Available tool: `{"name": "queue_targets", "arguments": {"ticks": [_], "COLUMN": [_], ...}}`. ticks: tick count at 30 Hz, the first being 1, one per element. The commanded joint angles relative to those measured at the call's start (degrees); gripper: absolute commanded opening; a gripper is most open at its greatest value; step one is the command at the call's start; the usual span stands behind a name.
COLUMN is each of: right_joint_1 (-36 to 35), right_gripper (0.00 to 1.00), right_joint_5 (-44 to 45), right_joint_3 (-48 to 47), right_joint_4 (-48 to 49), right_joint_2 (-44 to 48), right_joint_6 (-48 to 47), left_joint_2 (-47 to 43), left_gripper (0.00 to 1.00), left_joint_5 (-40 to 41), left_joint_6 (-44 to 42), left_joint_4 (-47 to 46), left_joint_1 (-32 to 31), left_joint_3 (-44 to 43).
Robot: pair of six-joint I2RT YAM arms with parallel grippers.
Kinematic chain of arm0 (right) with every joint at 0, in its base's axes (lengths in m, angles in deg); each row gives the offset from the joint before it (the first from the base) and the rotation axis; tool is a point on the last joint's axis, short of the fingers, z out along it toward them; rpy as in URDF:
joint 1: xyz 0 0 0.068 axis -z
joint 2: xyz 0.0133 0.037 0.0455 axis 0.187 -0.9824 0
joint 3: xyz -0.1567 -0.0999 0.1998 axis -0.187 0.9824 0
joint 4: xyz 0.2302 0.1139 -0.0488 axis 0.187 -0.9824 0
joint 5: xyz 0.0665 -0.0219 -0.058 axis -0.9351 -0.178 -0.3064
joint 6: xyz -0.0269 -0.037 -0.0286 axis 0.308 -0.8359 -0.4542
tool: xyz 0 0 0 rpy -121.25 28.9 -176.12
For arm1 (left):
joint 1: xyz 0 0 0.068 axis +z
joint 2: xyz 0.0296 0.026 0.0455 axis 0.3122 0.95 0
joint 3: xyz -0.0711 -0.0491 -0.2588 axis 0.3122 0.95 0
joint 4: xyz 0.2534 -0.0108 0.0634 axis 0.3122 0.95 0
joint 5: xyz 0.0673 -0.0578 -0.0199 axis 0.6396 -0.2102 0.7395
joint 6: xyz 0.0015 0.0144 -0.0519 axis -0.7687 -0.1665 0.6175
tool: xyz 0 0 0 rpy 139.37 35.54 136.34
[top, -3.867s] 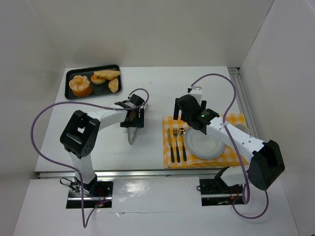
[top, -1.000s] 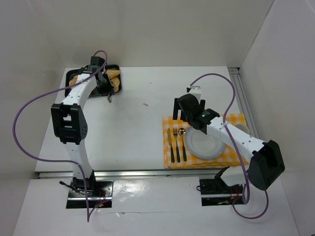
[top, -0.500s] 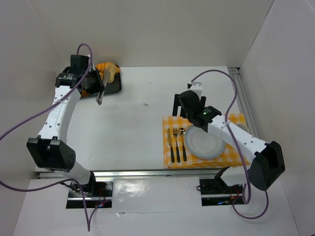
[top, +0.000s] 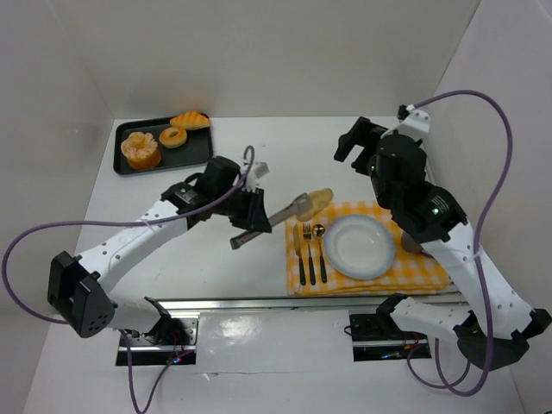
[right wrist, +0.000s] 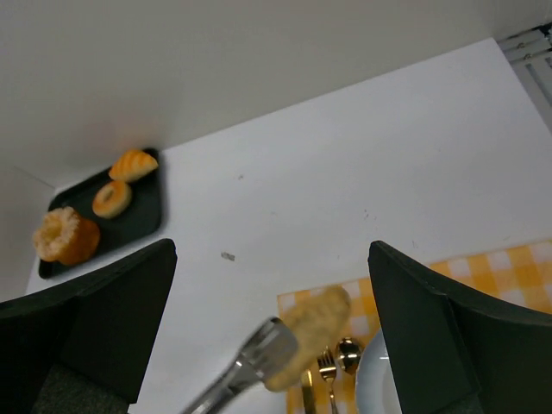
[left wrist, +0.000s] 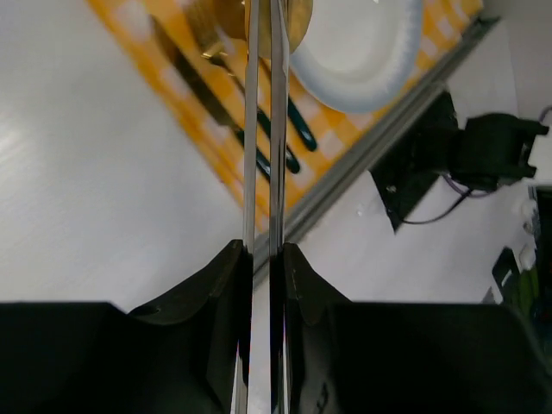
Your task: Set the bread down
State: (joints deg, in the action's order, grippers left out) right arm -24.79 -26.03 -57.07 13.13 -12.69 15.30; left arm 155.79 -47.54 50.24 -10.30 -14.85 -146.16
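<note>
Well past halfway, by the look of it. Carrying the bread [top: 319, 198] in the tips of tongs [top: 280, 214], clear of the tray [top: 185, 157] far off to the upper left of the plate [top: 358, 246], alongside three other pieces lying there. Holding it in the air just beside the plate's upper-left rim, above the corner of the checked cloth [top: 423, 278] and the tops of the cutlery [top: 309, 254]. Not yet over the plate itself, and not yet set down. Left to do, judging from this and presuming the plate as the goal: carry a little further right, lower, ease the tongs apart, back away.

Reaching with the left arm bent at the elbow and its gripper raised toward the plate, aiming the tongs up and right at it. Clamping the left gripper [left wrist: 261, 267] narrowly on the tong handles, squeezing both blades near together onto the bread. Hanging with the right arm raised high behind the plate, right gripper [top: 355, 145] spread wide, pinching nothing, looking down on bread and tongs from beyond the plate's far side.
</note>
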Motion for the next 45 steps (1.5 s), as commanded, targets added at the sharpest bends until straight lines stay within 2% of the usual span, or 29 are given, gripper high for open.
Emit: {"name": "queue_targets", "arguments": {"ticks": [1,4,7,13,14,16,17,20,25,33,38,40,43,45], "right_joint_1": [0.3,0.3,0.3,0.3,0.3,0.3,0.3,0.3,0.3,0.3,0.3,0.3,0.3,0.3], "right_gripper": [0.99,0.99,0.99,0.99,0.99,0.99,0.99,0.99,0.99,0.99,0.99,0.99,0.99,0.99], "right_joint_5": [3.4,4.4,5.0,5.5,5.5,6.0,6.0,6.0,6.0,5.5,5.5,4.9,4.3,3.7], "right_joint_3": [-2.5,-3.3,-3.3,-3.3,-3.3,-2.8,-2.8,-2.3,-2.3,-2.3,-1.7,-1.1,-0.6,-0.6], "right_joint_4": [-3.9,-3.9,-3.9,-5.8,-5.8,-5.8,-5.8,-5.8,-4.7,-4.1,-3.5,-2.9,-2.4,-2.4], "right_joint_2": [1.6,2.2,3.3,3.9,3.9,3.9,3.9,3.9,3.3,2.8,2.8,3.3,3.3,3.3], "right_joint_6": [1.1,1.1,1.1,1.7,1.7,1.7,1.7,1.7,1.7,1.1,1.1,1.1,1.1,1.1], "left_joint_2": [2.3,7.2,14.1,25.2,26.1,27.5,28.0,28.0,26.8,23.1,15.4,12.6,8.8,7.3], "left_gripper": [0.0,0.0,0.0,0.0,0.05,0.28,0.36,0.48,0.54,0.54,0.51,0.51,0.51,0.5], "left_joint_5": [1.2,3.0,5.3,4.8,4.8,4.1,4.1,3.5,4.0,9.5,15.8,15.8,15.9,17.3], "left_joint_6": [5.4,6.3,6.3,5.8,5.8,5.2,5.1,4.0,2.9,0.5,-0.6,-1.3,-1.9,-1.9], "left_joint_4": [-10.9,-14.7,-15.3,-14.8,-14.0,-12.7,-11.9,-10.8,-6.6,-0.1,5.0,5.5,8.3,10.1], "left_joint_1": [-8.8,-14.7,-18.1,-21.4,-21.4,-22.0,-22.5,-22.5,-22.5,-22.5,-17.2,-14.8,-8.8,-1.9], "left_joint_3": [-1.8,-3.6,-7.8,-15.3,-16.8,-17.3,-18.0,-19.4,-21.9,-24.2,-21.5,-19.7,-17.8,-16.2]}}
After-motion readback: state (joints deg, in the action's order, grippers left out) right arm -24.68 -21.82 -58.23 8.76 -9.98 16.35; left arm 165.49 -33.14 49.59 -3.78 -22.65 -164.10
